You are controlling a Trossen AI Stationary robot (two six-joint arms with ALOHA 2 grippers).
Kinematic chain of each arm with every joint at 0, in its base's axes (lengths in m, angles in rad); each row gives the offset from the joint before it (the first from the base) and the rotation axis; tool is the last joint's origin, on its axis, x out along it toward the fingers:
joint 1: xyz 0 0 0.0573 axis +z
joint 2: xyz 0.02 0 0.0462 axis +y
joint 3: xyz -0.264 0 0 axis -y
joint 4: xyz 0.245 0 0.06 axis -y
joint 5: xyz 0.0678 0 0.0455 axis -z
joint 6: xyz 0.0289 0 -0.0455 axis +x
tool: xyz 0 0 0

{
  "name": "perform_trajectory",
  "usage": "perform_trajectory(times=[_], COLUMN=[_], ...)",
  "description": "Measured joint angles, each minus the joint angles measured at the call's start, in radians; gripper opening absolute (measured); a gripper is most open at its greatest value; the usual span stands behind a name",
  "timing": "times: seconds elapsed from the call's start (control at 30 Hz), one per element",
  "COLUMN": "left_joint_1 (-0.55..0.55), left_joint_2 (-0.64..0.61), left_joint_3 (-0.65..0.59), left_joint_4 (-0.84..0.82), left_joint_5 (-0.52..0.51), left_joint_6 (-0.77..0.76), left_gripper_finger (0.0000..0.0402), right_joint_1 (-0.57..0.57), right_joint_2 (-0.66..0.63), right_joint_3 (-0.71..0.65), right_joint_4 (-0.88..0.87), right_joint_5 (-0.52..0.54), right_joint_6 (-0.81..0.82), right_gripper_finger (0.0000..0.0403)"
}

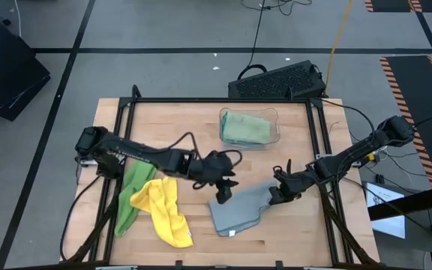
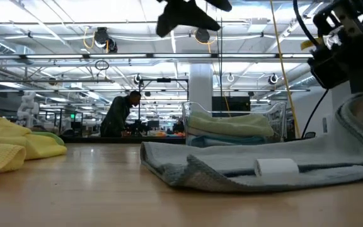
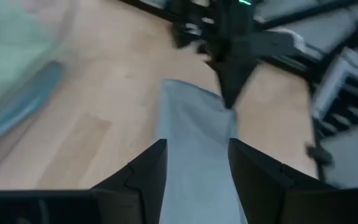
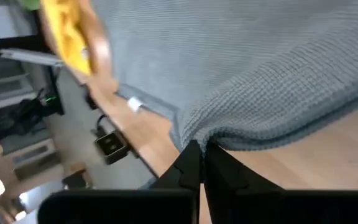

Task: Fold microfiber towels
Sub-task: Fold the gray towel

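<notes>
A grey microfiber towel (image 1: pixel 238 214) lies near the table's front edge, right of centre, with a white tag (image 2: pixel 276 167) on its near edge. My right gripper (image 1: pixel 278 193) is shut on the towel's right end. My left gripper (image 1: pixel 223 193) hangs open above the towel's far left corner, its fingers (image 3: pixel 148 177) apart over the cloth and well above the table (image 2: pixel 188 16). A yellow towel (image 1: pixel 167 214) lies crumpled left of the grey one, partly over a green towel (image 1: pixel 131 191). My right gripper pinches the grey towel's right edge (image 4: pixel 213 140) between its two shut fingers; one layer or several, I cannot tell. The fingers come slanting down from the table's right side. That end (image 2: pixel 358 123) stands raised off the wood, and the rest of the towel lies on the table.
A clear plastic bin (image 1: pixel 250 127) with folded green and light towels stands at the table's far side, centre right. A dark frame (image 1: pixel 126 112) runs around the table. Bare wood lies between the bin and the grey towel. A person stands far off in the room (image 2: pixel 121 113).
</notes>
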Motion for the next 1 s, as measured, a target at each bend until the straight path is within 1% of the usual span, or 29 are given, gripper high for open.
perform_trajectory(times=[0.03, 0.13, 0.3, 0.37, 0.43, 0.5, 0.6, 0.67, 0.83, 0.87, 1.0], left_joint_1=[-0.015, -0.059, -0.163, -0.183, -0.199, -0.209, -0.217, -0.211, -0.177, -0.168, -0.137], left_joint_2=[0.000, 0.001, 0.082, 0.133, 0.186, 0.248, 0.315, 0.339, 0.393, 0.402, 0.420], left_joint_3=[0.000, 0.000, -0.002, 0.000, 0.000, 0.000, -0.001, 0.000, -0.003, -0.001, 0.001], left_joint_4=[0.000, 0.025, 0.155, 0.271, 0.351, 0.455, 0.588, 0.635, 0.625, 0.657, 0.715], left_joint_5=[-0.045, -0.111, -0.279, -0.334, -0.396, -0.404, -0.402, -0.401, -0.361, -0.354, -0.263], left_joint_6=[-0.041, -0.101, -0.093, -0.060, -0.044, -0.056, -0.071, -0.077, -0.098, -0.098, -0.079], left_gripper_finger=[0.0174, 0.0188, 0.0231, 0.0254, 0.0274, 0.0288, 0.0300, 0.0302, 0.0299, 0.0297, 0.0282], right_joint_1=[0.000, -0.001, -0.012, -0.017, -0.021, -0.026, -0.026, -0.026, -0.035, -0.038, -0.053], right_joint_2=[0.000, 0.000, 0.001, 0.004, 0.007, 0.010, 0.012, 0.014, 0.032, 0.036, 0.059], right_joint_3=[0.000, 0.000, 0.000, 0.002, 0.001, 0.001, 0.002, 0.001, 0.001, 0.001, 0.001], right_joint_4=[0.009, 0.058, 0.162, 0.181, 0.180, 0.179, 0.199, 0.201, 0.211, 0.213, 0.263], right_joint_5=[0.000, 0.003, 0.042, 0.051, 0.052, 0.052, 0.066, 0.077, 0.078, 0.079, 0.080], right_joint_6=[-0.010, -0.028, -0.001, 0.005, 0.011, 0.013, 0.021, 0.026, 0.036, 0.038, 0.047], right_gripper_finger=[0.0001, 0.0001, 0.0001, 0.0000, 0.0000, 0.0000, 0.0000, 0.0000, 0.0000, 0.0000, 0.0000])
